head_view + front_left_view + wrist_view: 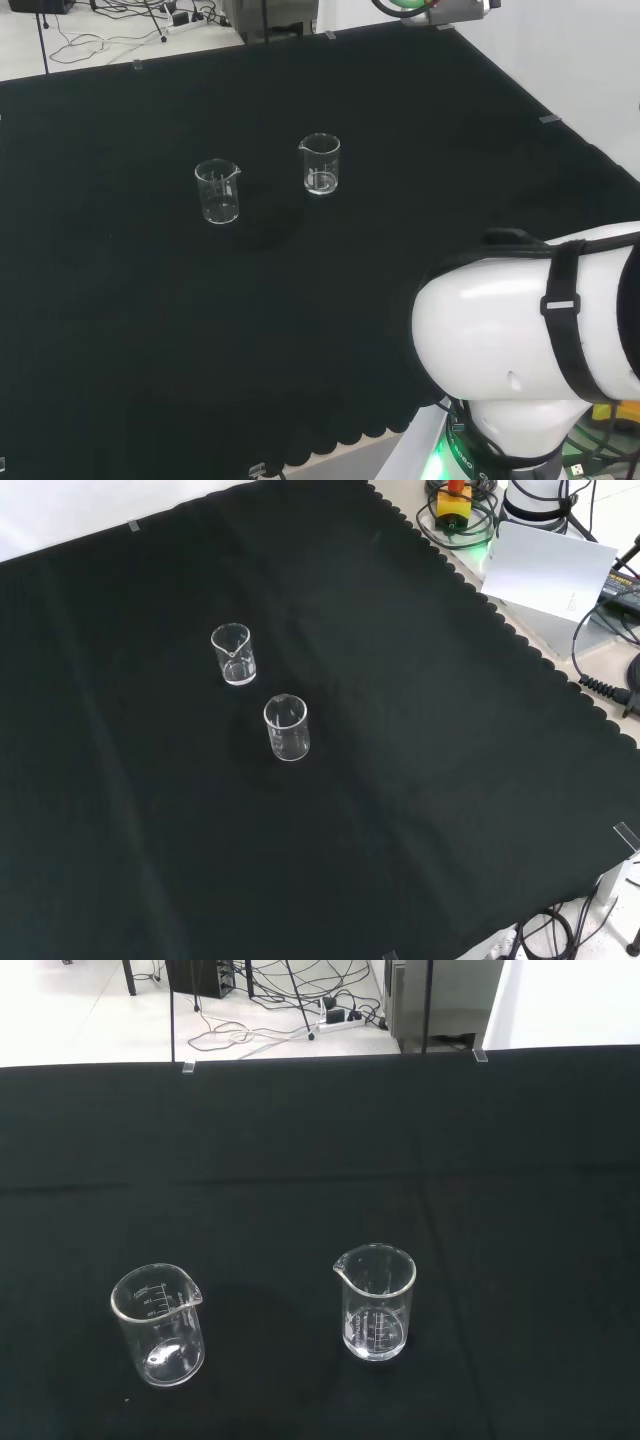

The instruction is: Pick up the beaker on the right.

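Note:
Two clear glass beakers stand upright and apart on the black cloth. In the head view one beaker (321, 163) is to the right and a little farther off, the other beaker (217, 192) to its left. In the front view the first beaker (234, 654) stands higher up and the second beaker (287, 727) lower and to the right. The wrist view has one beaker (375, 1302) with its spout at its rim and the other beaker (158, 1325) beside it. One holds a little clear liquid, the other looks empty.
The arm's white link (530, 340) bulks at the lower right of the head view. The cloth's scalloped edge (500, 610) runs along the right in the front view, with cables and a white plate (545, 570) beyond it. Floor cables (300, 1020) lie past the cloth's far edge.

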